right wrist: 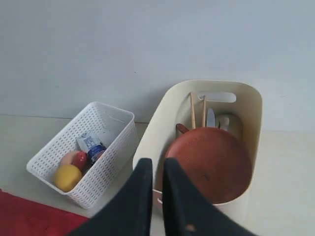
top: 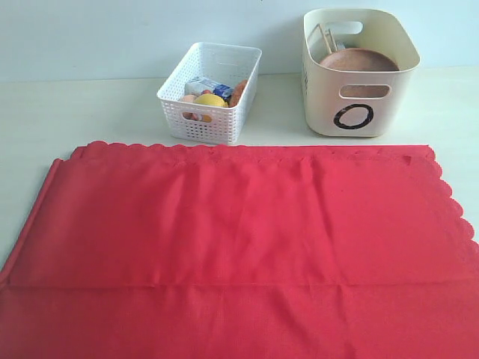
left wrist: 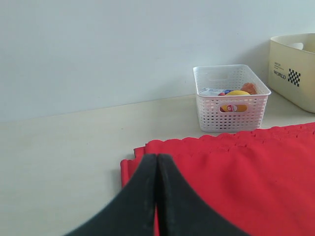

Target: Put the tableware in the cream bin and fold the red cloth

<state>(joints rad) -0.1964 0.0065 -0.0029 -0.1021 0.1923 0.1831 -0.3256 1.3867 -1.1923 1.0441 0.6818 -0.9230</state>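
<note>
- The red cloth point(top: 239, 254) lies spread over the near half of the desk point(top: 75, 112), and its scalloped far edge comes just short of both containers
- At the cloth's far left corner a second layer shows under the top one, so we judge a fold is already in it
- The tableware we can see sits in the cream bin point(top: 322, 90): the round brown plate point(top: 359, 60) leans across the top and the chopsticks point(right wrist: 192, 110) stand behind it; none shows on the cloth or the bare desk
- The left tool point(left wrist: 156, 162) has its fingers pressed together over that left corner; no fabric is caught between them
- The right tool point(right wrist: 157, 164) is held up in the air well short of the cream bin, facing it, with only a narrow, empty slit between its fingers
- Risk: closed fingers would push and bunch the thin fabric instead of pinching it
- Risk: gripping only the top layer would pull the layers apart and skew the edges
- Risk: a sweep along the far edge could nudge the light white basket point(top: 206, 123), which sits just beyond it
- Risk: the right tool, coming low over the bin, could clip the rim or tip the leaning plate
- The desk is smooth, pale cream and matt, which we judge gives the cloth little hold
- Behind it stands a plain pale blue-grey wall point(top: 112, 30) in even light
</note>
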